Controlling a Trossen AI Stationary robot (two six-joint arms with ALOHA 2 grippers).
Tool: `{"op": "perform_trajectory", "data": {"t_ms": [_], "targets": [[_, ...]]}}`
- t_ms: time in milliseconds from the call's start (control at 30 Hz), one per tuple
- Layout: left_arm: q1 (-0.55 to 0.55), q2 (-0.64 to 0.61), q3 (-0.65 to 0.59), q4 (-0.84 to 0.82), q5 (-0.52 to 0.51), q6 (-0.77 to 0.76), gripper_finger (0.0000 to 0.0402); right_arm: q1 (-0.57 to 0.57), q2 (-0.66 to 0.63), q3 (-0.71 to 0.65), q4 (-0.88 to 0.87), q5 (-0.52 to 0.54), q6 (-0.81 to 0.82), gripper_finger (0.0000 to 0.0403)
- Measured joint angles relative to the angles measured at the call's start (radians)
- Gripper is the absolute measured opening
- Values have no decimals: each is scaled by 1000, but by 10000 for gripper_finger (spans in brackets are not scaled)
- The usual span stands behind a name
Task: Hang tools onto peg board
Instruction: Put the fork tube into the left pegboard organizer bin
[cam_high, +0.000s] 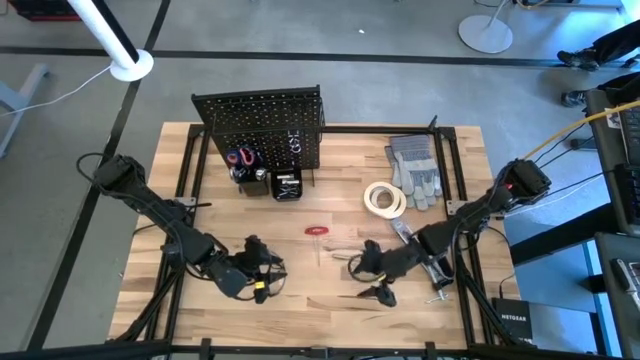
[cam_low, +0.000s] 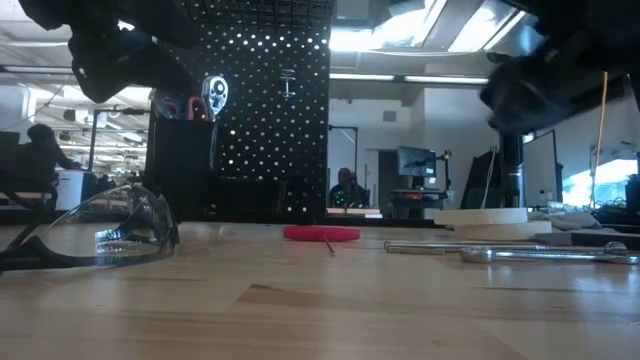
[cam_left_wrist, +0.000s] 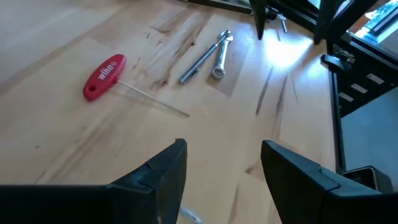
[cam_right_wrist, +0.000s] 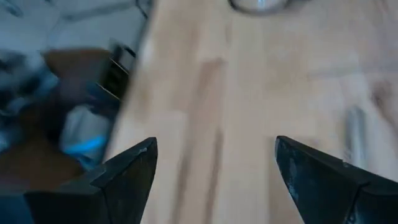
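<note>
Fig.: L gripper (cam_high: 262, 277) & R gripper (cam_high: 362, 262), both spread, empty, near table's (cam_high: 300, 310) front edge; risk: red-handled thin-shaft hex driver (cam_high: 316, 231) rolls if nudged.

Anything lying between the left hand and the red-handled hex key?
Nothing: in the left wrist view, bare wooden table separates the open left hand from the red-handled hex key.

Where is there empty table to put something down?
Bare wood lies left of the peg board, and between it and the red-handled key. It is crowded on the right, around the tape roll, gloves and wrenches.
</note>
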Motion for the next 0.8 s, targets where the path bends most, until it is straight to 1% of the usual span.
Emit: {"op": "perform_trajectory", "data": {"t_ms": [133,200,267,433,533,600,700,800], "targets": [[4,0,0,-1,-1,3,194,20,0,0,-114,147,-34,324],[4,1,0,-1,-12,12,194,17,0,0,-136,226,-63,324],[6,1,0,0,-27,22,194,3,0,0,-147,272,-105,324],[29,2,0,0,-31,28,194,-45,11,-15,-126,285,-124,324],[41,8,0,-1,-45,34,194,-75,54,-17,-115,288,-121,324],[53,19,0,7,-53,51,194,-90,93,-18,-93,264,-123,322],[77,38,0,6,-57,51,194,-111,150,-18,-49,221,-134,307],[98,58,0,4,-56,50,194,-137,177,-18,-50,225,-139,279]]}}
